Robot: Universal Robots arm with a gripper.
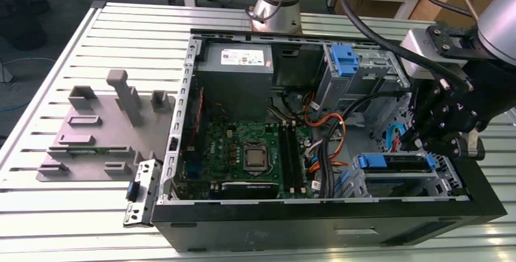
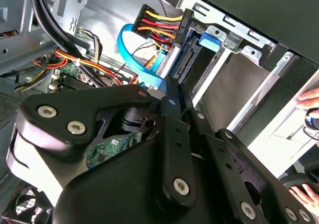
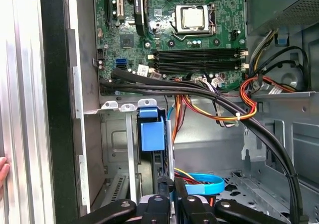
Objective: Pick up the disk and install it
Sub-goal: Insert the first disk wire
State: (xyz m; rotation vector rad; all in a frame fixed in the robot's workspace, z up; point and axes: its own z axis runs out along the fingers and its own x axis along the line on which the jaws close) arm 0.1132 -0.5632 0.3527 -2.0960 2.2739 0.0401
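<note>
In the exterior view an open computer case (image 1: pixel 322 226) lies on the slatted table (image 1: pixel 129 20). The claw (image 1: pixel 427 144) hangs over the case's corner on the exterior view's right, just above the disk (image 1: pixel 395 162), which sits in the drive cage there with its blue carrier showing. The power supply (image 1: pixel 241 63) and an upright blue latch (image 1: pixel 344 60) are at the far end, the motherboard (image 1: pixel 250 153) lies between, and a grey fixture (image 1: pixel 105 129) rests on the table beside the case. In the second wrist view the claw (image 2: pixel 172 84) is clenched, its fingers drawn together with nothing between them. Its tips are right by the connector end of the disk (image 2: pixel 192 59), near a blue data cable (image 2: pixel 132 50). In the first wrist view the disk (image 3: pixel 151 134) stands edge-on in its cage just beyond the claw (image 3: pixel 172 181).
</note>
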